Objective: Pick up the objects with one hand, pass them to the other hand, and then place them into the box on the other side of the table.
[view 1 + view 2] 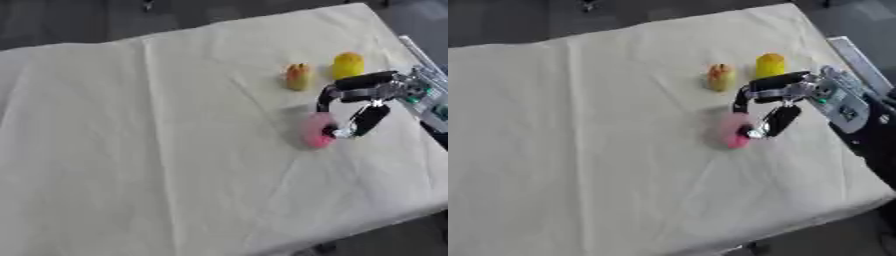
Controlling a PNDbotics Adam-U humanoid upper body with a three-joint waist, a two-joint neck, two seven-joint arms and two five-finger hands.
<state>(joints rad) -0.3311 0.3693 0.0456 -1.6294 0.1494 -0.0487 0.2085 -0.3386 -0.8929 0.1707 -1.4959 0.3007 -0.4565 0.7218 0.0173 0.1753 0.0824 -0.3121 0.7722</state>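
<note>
A pink round object (pixel 315 130) lies on the cream tablecloth (pixel 157 150) right of centre. My right hand (pixel 363 97) reaches in from the right edge and hangs over it, fingers curved down on its far side and thumb tip touching its right side. The pictures do not show whether the hand has closed on it. Behind the hand stand a small orange-and-yellow object (pixel 297 76) and a yellow rounded object (pixel 347 65). My left hand appears in neither view. No box is visible.
The cloth-covered table fills most of both views, with creases running across it. Its right edge (pixel 859 165) and front edge drop off to a dark floor. A pale strip (pixel 855 57) lies along the far right edge.
</note>
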